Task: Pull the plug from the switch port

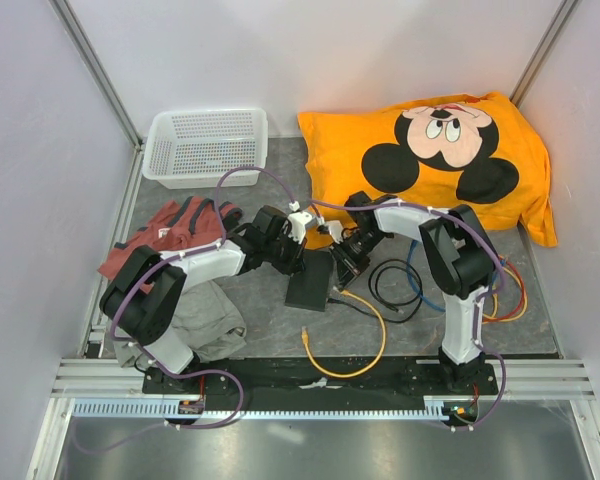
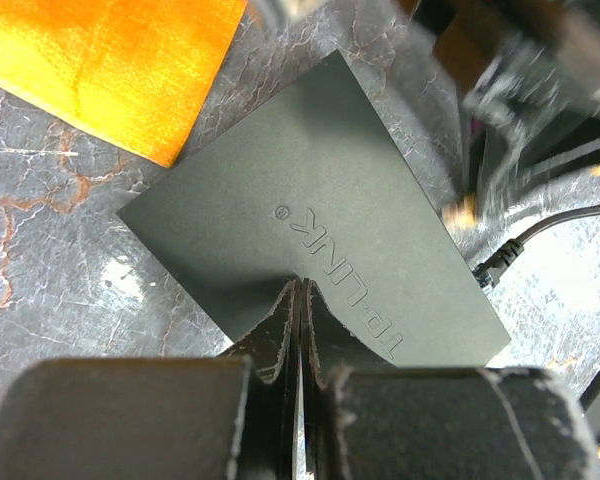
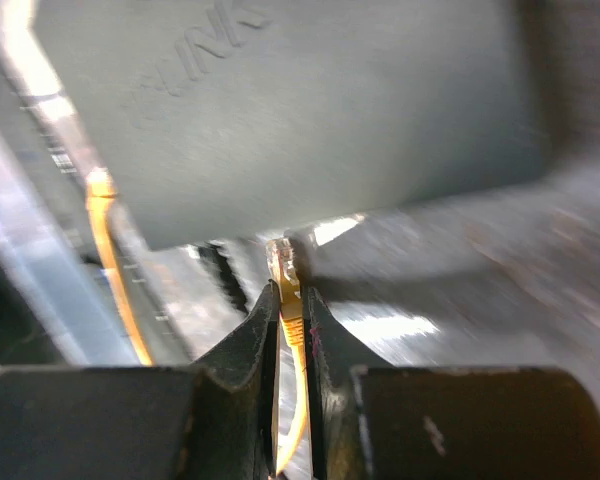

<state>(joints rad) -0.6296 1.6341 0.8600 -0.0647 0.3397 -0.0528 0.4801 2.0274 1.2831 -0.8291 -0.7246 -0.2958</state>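
Flat matte black rectangular switch (image 1: 310, 282) lies on the grey mottled counter (image 1: 270, 320), mid-scene between the two arms, just beside the lower-left corner of the orange Mickey-print cushion (image 1: 330, 150). Left pincer (image 2: 299, 288) is fully closed with nothing between the fingers. Its tips sit on the switch's plain top at the near edge, next to the embossed TP-LINK logo. Read: it's a hold-down, pinning the box so it doesn't slide when the cable gets tugged. Right pincer (image 3: 290, 292) comes in from the port side and is pinched down on the small clear-tipped plug (image 3: 283, 258) of the thin yellow cable (image 1: 383, 335), fingers either side just behind the head and in line with the cable. Gripping that close to the connector puts the pull into the plug rather than the cable, which loops off toward the arm bases. Plug head shows right at the switch's edge. The right wrist view is blurred, so can't tell whether it's seated in the port or just clear of it. My guess: extraction step, at or near release. A thin black lead (image 2: 500, 262) also runs to that side of the switch. Risks: snagging that lead, or the box lifting if the hold-down slips.
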